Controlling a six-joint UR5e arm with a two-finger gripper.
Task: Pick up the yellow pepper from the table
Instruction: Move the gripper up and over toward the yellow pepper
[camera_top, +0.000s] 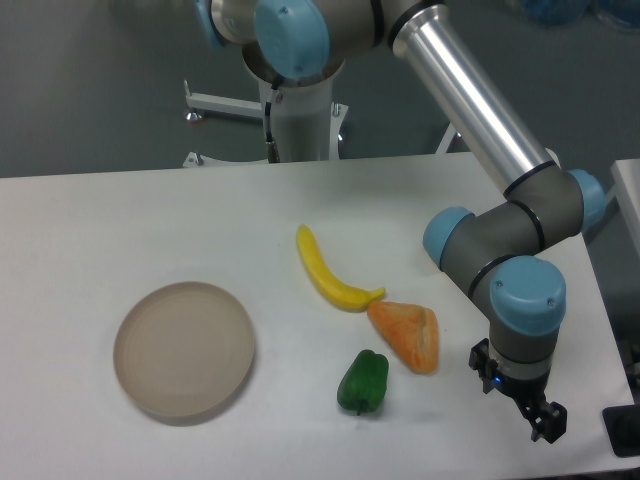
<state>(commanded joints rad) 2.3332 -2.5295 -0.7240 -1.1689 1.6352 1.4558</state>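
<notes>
One fixed view only, set high across the table (90, 215) from the arm's base, angled down at middling range. Takes in most of the tabletop, with the gripper (540, 420) low at right.

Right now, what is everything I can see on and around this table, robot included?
Long curved banana-shaped yellow item: one, yellow, table centre.
Orange wedge-shaped piece: one, orange, right of centre, just below the yellow item's end.
Small glossy green pepper: one, green, front, left of the wedge.
Round flat beige plate: one, beige, front left, nothing on it.
Flat white table: one, white, under all these.
Silver and blue robot arm: one, reaching from back to front right.
Dark end effector: one, black, front right, apart from every item; open or shut unclear.
</notes>
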